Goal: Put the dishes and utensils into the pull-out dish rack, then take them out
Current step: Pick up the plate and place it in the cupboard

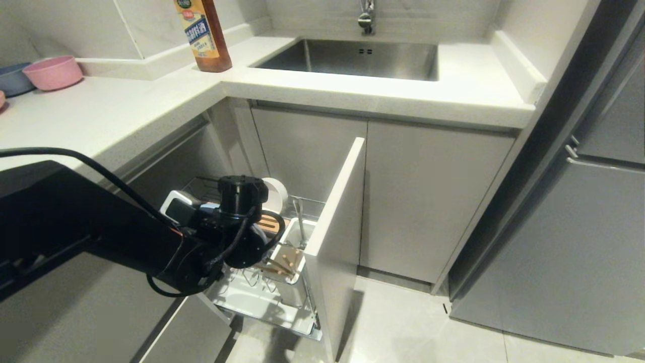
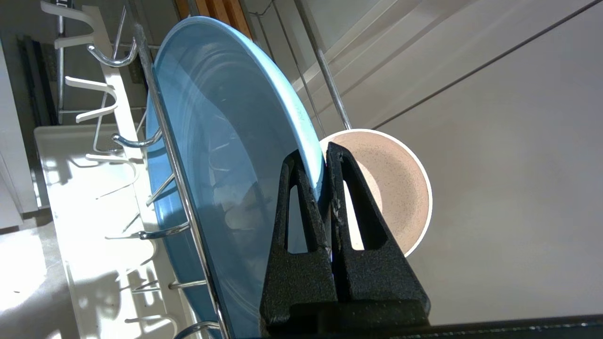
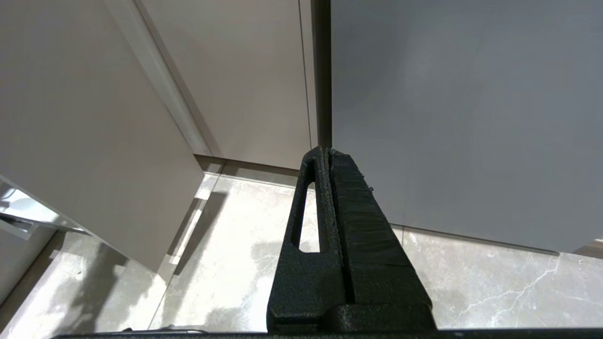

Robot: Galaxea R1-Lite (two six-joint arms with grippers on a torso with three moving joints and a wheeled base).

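The left arm (image 1: 90,232) is reached in from the left edge of the head view, low and below the counter (image 1: 126,116), with its wrist bent down into the pulled-out rack (image 1: 262,297). The left gripper (image 2: 325,162) is pinched onto the rim of the blue plate (image 2: 226,155), one finger on each face. The plate is stood on edge between the chrome prongs (image 2: 136,141) over the white drip tray (image 2: 94,245). The cream bowl (image 2: 400,188) is seen just behind the plate, also on edge, close to the gripper's tips. Near the rack's grey front panel (image 1: 335,227) the white cup (image 1: 292,252) is set, with the chopsticks (image 1: 287,262) and the spoon (image 1: 301,217) standing in it. The wooden block (image 1: 269,222) is partly hidden by the wrist.

The right gripper (image 3: 327,153) is hung idle over the floor (image 3: 235,263), its fingers pressed together on nothing.

On the counter a brown bottle (image 1: 204,35) is stood beside the sink (image 1: 352,58); its yellow label bears writing too small to be read
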